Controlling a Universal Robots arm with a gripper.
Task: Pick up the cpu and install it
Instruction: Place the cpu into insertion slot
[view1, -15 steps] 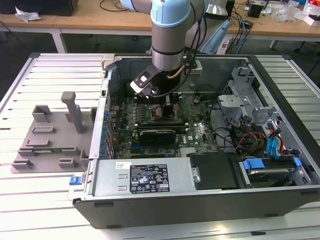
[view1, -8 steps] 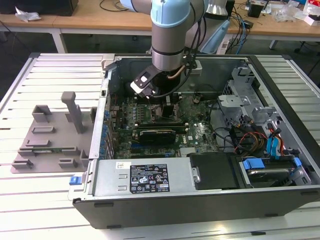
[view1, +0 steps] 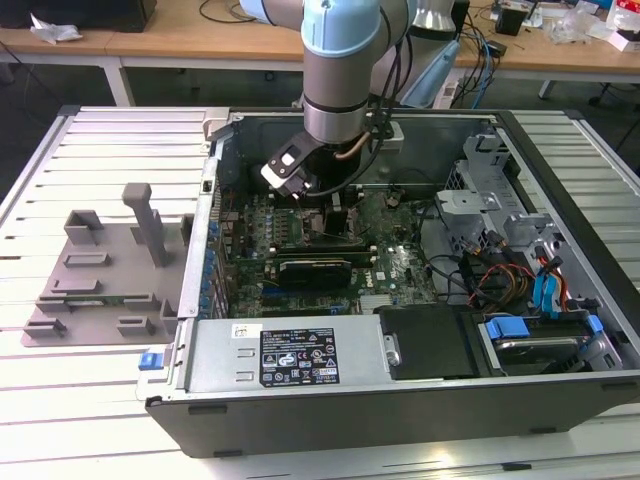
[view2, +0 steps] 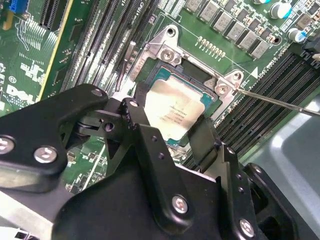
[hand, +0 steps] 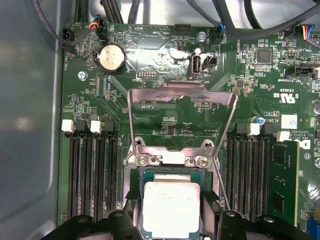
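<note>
1. The hand (view2: 170, 131) is around the cpu (view2: 176, 110) at opposite edges, its fingers (view2: 134, 112) about half open. The chip is lying in the socket (view2: 167, 47); whether it is seated, I cannot tell.
2. A tilted or shifted chip is risking bent socket contacts, and the fingers are working close to the raised load plate (hand: 181, 112) and the lever (view2: 280, 102).
3. The open computer case (view1: 400, 400) is lying on a white slatted tabletop (view1: 60, 420), with a grey tray (view1: 100, 270) at the exterior view's left and cluttered wooden desks (view1: 200, 35) far behind.
</note>
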